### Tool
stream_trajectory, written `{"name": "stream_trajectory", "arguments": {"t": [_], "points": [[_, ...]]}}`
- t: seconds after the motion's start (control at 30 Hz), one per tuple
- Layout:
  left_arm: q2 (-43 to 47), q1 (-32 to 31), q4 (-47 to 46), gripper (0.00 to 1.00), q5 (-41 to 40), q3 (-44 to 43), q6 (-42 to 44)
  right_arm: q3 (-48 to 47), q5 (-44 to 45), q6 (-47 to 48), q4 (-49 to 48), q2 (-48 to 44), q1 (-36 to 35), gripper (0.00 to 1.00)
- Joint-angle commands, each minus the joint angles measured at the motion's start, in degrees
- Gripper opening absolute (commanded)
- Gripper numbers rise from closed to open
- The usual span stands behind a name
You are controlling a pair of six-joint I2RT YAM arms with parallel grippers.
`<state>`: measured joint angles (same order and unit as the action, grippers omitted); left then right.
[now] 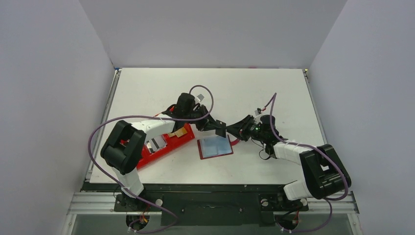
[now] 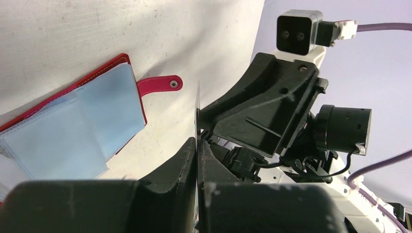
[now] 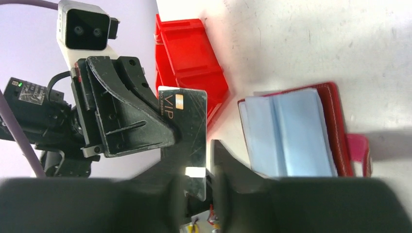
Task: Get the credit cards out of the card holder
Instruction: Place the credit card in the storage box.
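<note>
While left claw [image 2: 198, 146] pinches dark VIP credit card [image 3: 187, 121] above surface [image 1: 264, 93], right claw [image 3: 195, 162] straddles same card, jaws apart, gap at one finger. Card holder [image 1: 215, 147] lies open on surface nearby, blue pockets up.

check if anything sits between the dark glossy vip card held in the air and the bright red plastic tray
Nothing loose is visible. The dark VIP card hangs pinched in the left gripper, whose own arm reaches over the bright red tray. The open red card holder lies flat on the table beside the tray.
</note>
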<state>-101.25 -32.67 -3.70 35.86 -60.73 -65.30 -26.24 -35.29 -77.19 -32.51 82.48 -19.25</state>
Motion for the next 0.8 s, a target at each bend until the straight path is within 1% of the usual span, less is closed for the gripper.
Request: {"name": "stream_trajectory", "arguments": {"t": [0.0, 0.03, 0.07, 0.1, 0.13, 0.2, 0.23, 0.3, 0.53, 0.6, 0.77], "points": [[3.5, -0.1, -0.7, 0.0, -0.3, -0.2, 2.4, -2.0, 1.9, 7.6, 9.5, -6.1, -0.7, 0.36], [3.7, -0.1, 1.6, 0.0, -1.2, -0.7, 3.2, -3.2, 3.2, 9.8, 11.9, -7.9, -0.7, 0.44], [4.3, 0.0, 2.6, 0.0, -1.7, -1.0, 5.0, -3.8, 3.9, 11.2, 16.5, -8.8, -0.8, 0.55], [4.8, 0.0, 6.6, 0.0, -3.1, -1.7, 6.1, -5.3, 5.7, 13.8, 19.1, -10.7, -0.9, 0.59], [5.7, 0.1, 8.2, 0.0, -3.8, -1.9, 8.3, -6.1, 6.8, 15.2, 24.4, -11.6, -1.0, 0.65], [7.3, 0.5, 14.5, 0.0, -6.5, -2.7, 11.2, -8.0, 9.4, 18.4, 30.7, -13.9, -1.0, 0.71], [8.5, 0.7, 15.9, 0.0, -7.9, -2.7, 12.8, -9.2, 11.0, 20.1, 34.1, -14.8, -1.0, 0.72], [11.2, 2.3, 19.4, 0.0, -10.4, -2.3, 14.8, -10.4, 13.1, 21.9, 37.3, -15.4, -1.1, 0.73], [21.9, 8.2, 31.9, 0.0, -19.4, -0.2, 20.1, -11.6, 17.6, 22.6, 38.3, -14.6, -2.0, 0.73], [24.7, 10.5, 35.2, 0.0, -21.2, 0.0, 21.4, -12.8, 19.6, 23.7, 39.0, -14.1, -2.5, 0.73], [30.3, 17.7, 44.4, 0.0, -26.0, -0.3, 26.0, -15.1, 21.6, 26.3, 41.2, -12.6, -3.5, 0.73]]}}
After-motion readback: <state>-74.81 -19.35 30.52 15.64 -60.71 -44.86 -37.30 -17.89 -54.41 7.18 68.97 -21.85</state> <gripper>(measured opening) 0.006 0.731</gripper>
